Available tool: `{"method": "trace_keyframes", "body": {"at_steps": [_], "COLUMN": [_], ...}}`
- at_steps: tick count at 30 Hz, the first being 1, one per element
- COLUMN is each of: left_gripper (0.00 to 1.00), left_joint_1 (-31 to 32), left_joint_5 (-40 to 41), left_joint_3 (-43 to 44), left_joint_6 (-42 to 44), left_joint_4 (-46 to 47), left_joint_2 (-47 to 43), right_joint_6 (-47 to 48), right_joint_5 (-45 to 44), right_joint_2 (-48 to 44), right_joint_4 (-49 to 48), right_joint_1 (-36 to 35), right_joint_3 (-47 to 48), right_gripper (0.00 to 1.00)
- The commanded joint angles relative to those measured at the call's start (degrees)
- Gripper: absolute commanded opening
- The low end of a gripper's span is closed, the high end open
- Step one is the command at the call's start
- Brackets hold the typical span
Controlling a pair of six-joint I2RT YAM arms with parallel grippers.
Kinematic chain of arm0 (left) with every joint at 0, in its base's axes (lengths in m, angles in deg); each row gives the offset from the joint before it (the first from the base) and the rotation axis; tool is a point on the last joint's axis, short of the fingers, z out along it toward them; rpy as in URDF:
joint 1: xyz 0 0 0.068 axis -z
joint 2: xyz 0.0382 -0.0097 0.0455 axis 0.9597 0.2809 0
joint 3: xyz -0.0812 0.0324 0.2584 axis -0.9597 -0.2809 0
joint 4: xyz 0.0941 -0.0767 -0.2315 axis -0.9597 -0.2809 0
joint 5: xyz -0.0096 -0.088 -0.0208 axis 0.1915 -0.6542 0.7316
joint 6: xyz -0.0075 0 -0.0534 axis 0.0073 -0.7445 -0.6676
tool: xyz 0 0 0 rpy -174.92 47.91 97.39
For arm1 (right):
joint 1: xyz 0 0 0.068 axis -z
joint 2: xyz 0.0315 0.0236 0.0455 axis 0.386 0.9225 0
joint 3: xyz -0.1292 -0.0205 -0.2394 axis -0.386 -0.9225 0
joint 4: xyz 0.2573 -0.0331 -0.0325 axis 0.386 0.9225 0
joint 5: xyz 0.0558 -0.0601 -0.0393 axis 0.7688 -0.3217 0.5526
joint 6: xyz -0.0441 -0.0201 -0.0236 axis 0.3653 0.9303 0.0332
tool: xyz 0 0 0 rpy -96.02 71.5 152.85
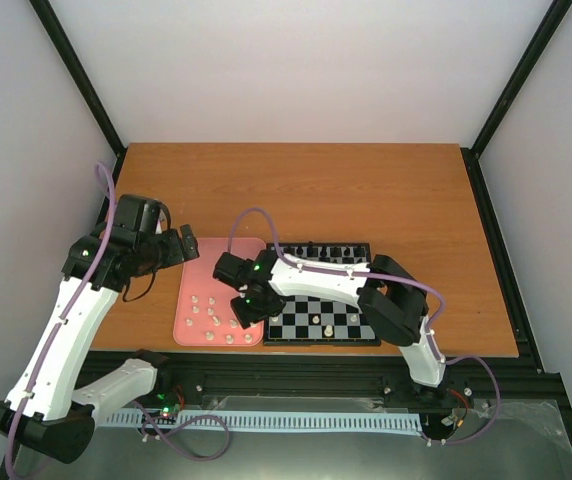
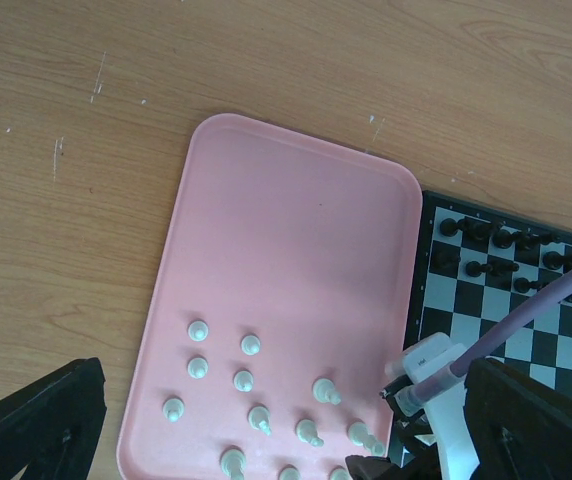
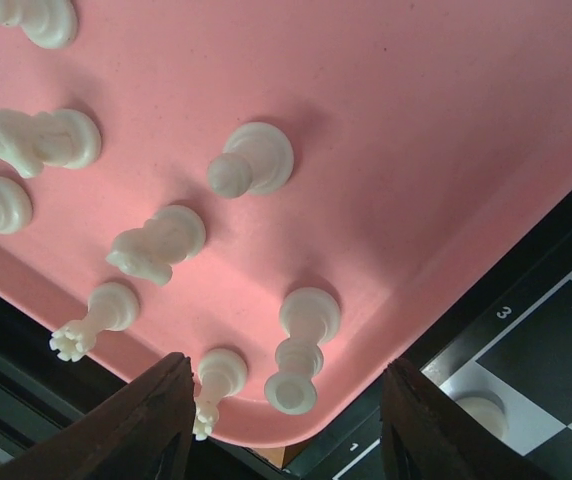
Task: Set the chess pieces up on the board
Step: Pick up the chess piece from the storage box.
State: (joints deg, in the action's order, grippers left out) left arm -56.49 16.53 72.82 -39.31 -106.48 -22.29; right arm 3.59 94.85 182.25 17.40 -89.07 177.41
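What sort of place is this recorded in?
Probably a lab test cell: a wooden table enclosed by white panels on black posts, with the left arm and right arm bolted at its edge.

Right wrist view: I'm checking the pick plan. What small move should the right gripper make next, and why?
Probably lower the right gripper a little and close on the tall cream-white chess piece near the corner of the pink rounded tray: its jaws stand open, with that piece roughly between them.
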Motion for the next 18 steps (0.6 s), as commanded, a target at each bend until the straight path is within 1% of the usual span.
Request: {"method": "trace_keyframes", "body": {"at_steps": [1,7,18], "left_gripper": [1.00,1.00,1.00], "left_joint_1": [-0.10,-0.08,-0.11], "left_joint_5": [-0.29,-0.30,-0.25], "left_joint_3": [0.48,0.25,-0.06], "left_joint_6": [-0.19,-0.07,0.08], "left_joint_4": [-1.22,-1.32,-1.50], "left_joint_2": [-1.20,-1.58,-1.77], "right_joint_6": [-0.09,-0.10,-0.85], "right_joint_5": [0.08,-0.67,-2.37], "right_joint_2": [1.21,3.00,3.97], "right_joint_4": [0.31,1.40,2.90], "right_joint_1": [-0.35,-0.39,-0.34], "right_joint_3": [1.98,3.47,4.06], "right_gripper": [0.51,0.47,0.36]}}
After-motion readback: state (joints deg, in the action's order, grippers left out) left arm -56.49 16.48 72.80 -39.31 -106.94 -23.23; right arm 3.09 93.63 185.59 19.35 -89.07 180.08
